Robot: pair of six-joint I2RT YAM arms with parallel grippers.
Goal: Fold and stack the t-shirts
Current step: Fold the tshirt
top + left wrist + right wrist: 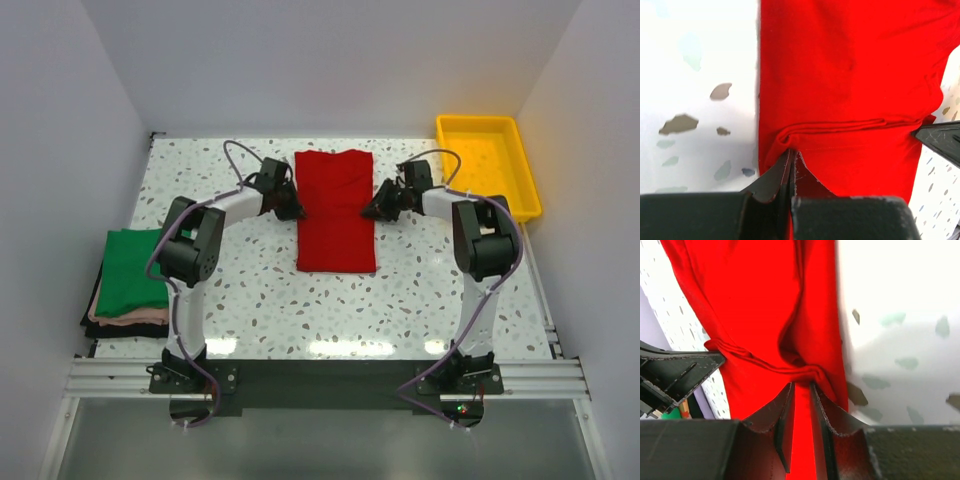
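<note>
The red t-shirt point(336, 210) lies as a long folded rectangle in the middle of the table. My left gripper point(295, 208) is at its left edge and my right gripper point(372, 210) at its right edge, level with each other. In the left wrist view the left gripper point(791, 151) is shut on a pinched fold of the red t-shirt point(850, 75). The right wrist view has the right gripper point(801, 385) part open around a bunched ridge of the red t-shirt point(755, 300), cloth filling the narrow gap. The green t-shirt point(130, 270) lies folded at the left.
The green t-shirt tops a small pile of folded clothes point(125, 318) at the table's left edge. A yellow tray point(488, 160) stands at the back right. White walls close in the table on three sides.
</note>
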